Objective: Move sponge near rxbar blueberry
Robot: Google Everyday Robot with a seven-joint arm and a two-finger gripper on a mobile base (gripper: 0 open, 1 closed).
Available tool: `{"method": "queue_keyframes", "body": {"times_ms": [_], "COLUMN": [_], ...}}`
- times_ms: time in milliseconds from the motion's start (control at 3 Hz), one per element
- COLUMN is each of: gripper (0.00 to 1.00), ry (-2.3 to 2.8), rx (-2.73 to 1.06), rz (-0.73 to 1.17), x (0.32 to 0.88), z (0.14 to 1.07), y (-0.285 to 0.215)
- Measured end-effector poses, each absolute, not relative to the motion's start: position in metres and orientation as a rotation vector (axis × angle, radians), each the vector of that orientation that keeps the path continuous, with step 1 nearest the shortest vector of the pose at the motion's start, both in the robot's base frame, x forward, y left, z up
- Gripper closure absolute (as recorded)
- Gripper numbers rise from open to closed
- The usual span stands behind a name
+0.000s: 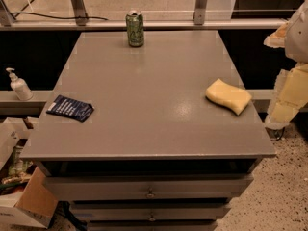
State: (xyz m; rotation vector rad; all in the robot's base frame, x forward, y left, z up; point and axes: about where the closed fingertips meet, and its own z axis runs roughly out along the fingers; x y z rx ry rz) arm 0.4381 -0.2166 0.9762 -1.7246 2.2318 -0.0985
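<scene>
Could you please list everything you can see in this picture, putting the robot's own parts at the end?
sponge: one, pale yellow, right side of the cabinet top, near its edge.
rxbar blueberry: one, dark navy with white lettering, left edge of the top, far from the sponge.
drink can: one, green, upright at the back edge of the top.
cabinet: one, grey, centre of view.
pump bottle: one, white, on the ledge to the left.
cardboard box: one, brown and white, lower left, beside the cabinet.
cable: one, black, upper left, behind the cabinet.
gripper: one, yellowish, right edge of view, beside the cabinet, apart from the sponge.
</scene>
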Motion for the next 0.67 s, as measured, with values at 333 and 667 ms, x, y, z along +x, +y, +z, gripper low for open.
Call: {"method": "queue_keyframes", "body": {"times_ms": [333,667], "gripper": [0.0,0.0], "ry": [2.232,2.235], "rx": [-1.724,-1.72], "rz": [-0.099,-0.083], "x": [0.4382,0.4397], "z": [0.9763,0.974], "y": [-0.2166,-0.2172]}}
